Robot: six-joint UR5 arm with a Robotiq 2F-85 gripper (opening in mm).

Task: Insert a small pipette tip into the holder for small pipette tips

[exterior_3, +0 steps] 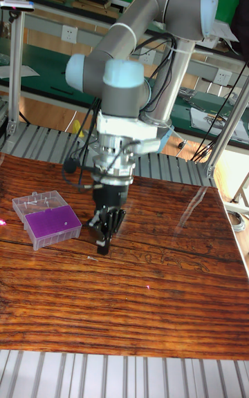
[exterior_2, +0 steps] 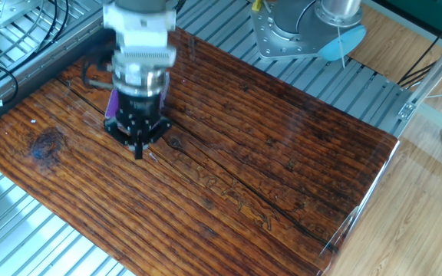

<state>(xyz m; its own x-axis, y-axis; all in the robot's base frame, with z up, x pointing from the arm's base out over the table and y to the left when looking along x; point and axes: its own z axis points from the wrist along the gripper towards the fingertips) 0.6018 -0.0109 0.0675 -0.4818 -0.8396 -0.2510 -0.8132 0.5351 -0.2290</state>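
The holder for small pipette tips (exterior_3: pixel 54 222) is a clear box with a purple hole-grid top, and its clear lid (exterior_3: pixel 36 201) lies open behind it. In the fixed view only a purple sliver of the holder (exterior_2: pixel 111 104) shows behind the arm. My gripper (exterior_3: pixel 103 244) points down at a slant just right of the holder, apart from it, with its tips close to the wood. The same gripper (exterior_2: pixel 138 149) is motion-blurred in the fixed view. Its fingers meet at a point and look shut. No small pipette tip can be made out between them.
The dark wooden tabletop (exterior_2: pixel 267 161) stretches to the right and front of the gripper. A pale speck (exterior_3: pixel 151 288) lies on the wood to the front right. The arm's base (exterior_2: pixel 290 34) stands at the back. Cables (exterior_2: pixel 6 69) hang off the left edge.
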